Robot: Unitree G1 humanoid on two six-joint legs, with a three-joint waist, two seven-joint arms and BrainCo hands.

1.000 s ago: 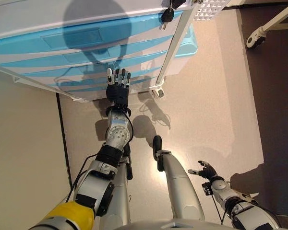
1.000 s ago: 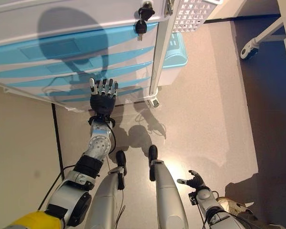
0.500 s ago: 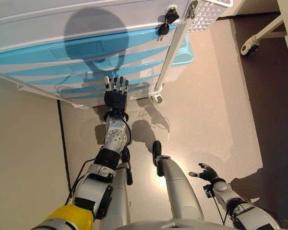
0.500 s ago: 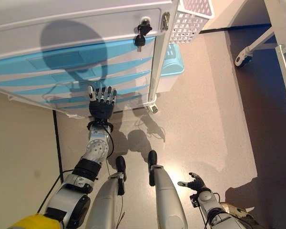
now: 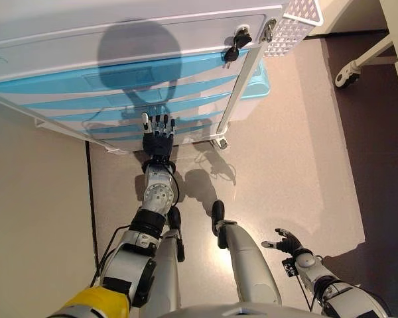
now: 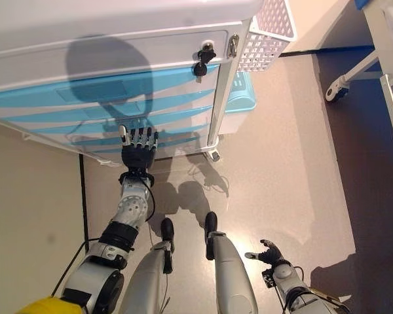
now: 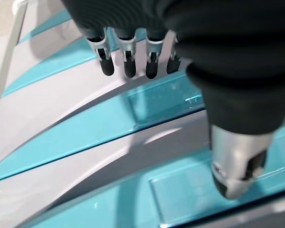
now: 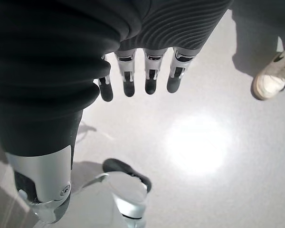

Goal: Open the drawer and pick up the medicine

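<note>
A white cabinet with several light blue drawers [image 5: 139,93] stands in front of me, all drawers closed. A key [image 5: 232,52] hangs in the lock at its upper right corner. My left hand [image 5: 157,136] is stretched toward the lower drawers with straight fingers, open and empty, close to the drawer fronts [image 7: 133,123]. My right hand [image 5: 286,242] hangs low at my right side over the floor, fingers relaxed and empty. No medicine is in view.
A white perforated basket [image 5: 292,23] hangs on the cabinet's right side, with a light blue bin [image 5: 255,73] below it. A wheeled frame leg [image 5: 348,73] stands at the far right. A beige wall is on the left. A person's white shoe [image 8: 270,78] shows near my right hand.
The camera view has shifted so more of the cabinet top shows. My left hand stays stretched toward the lower drawers, fingers straight. The right hand has not moved.
</note>
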